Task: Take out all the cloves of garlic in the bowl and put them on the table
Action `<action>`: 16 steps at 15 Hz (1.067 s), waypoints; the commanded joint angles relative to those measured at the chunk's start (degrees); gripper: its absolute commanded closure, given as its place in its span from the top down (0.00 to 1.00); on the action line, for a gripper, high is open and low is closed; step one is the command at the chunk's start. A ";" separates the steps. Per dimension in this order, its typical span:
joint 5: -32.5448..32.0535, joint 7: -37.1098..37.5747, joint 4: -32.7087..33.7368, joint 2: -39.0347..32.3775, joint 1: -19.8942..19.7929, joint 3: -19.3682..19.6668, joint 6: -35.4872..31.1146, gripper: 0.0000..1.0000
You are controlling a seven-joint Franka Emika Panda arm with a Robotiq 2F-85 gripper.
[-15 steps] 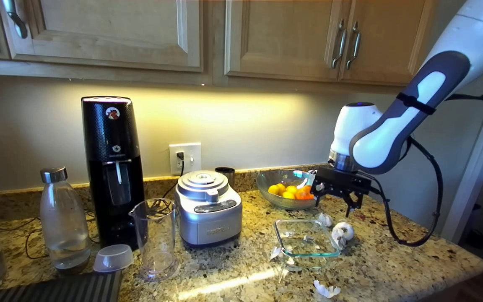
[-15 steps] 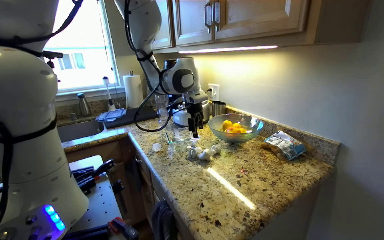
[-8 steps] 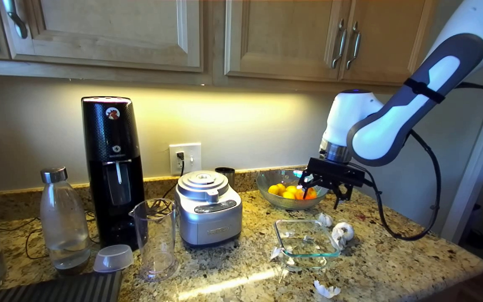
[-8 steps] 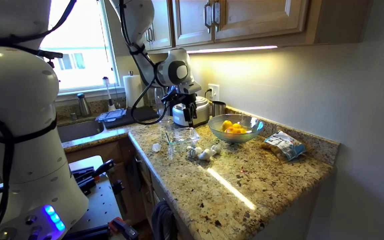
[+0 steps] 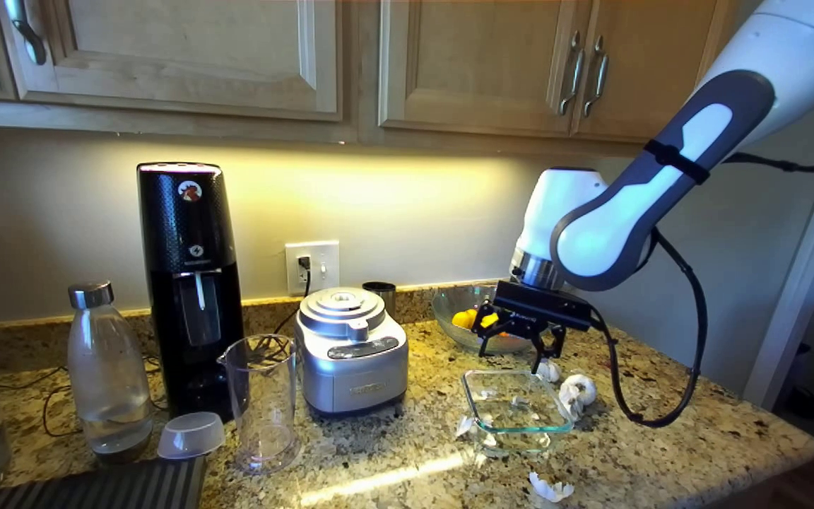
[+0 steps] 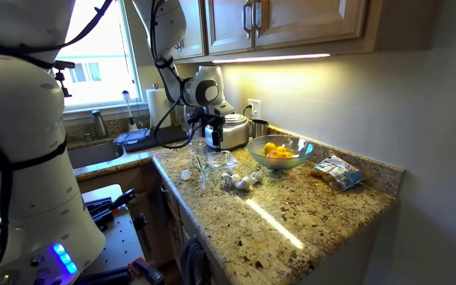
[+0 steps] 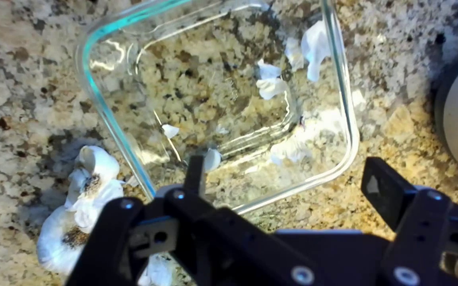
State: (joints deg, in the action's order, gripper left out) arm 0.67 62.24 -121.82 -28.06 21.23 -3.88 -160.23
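Spread wide, my gripper [image 7: 284,180] stands at the bottom of the wrist view, one fingertip over the lower edge of the clear glass bowl [image 7: 213,97] and one past its corner. Inside the bowl show small whitish garlic pieces [image 7: 270,88]; which are cloves and which peel I cannot tell. Just beside it, garlic bulbs [image 7: 58,240] lie on the granite surface [image 7: 10,167]. In an exterior view I hang above the bowl's far rim, partly covering the fruit bowl [image 5: 469,341], with a curl of peel [image 5: 550,490] lying in front. In an exterior view my fingers line up, hiding the gap, and a printed bag [image 6: 338,174] rests well apart from the garlic bulbs
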 commanded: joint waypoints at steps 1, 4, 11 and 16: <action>3.10 -11.74 2.73 -3.25 -4.66 -3.91 2.30 1.00; 4.32 -17.60 3.88 -5.11 -4.85 -3.23 3.59 1.00; 2.92 -25.40 6.14 -8.76 -2.36 -0.15 3.31 1.00; 0.25 -25.87 8.23 -11.21 2.05 4.46 3.36 1.00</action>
State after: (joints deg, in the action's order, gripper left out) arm 2.66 36.43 -114.99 -38.27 19.81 -2.95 -158.22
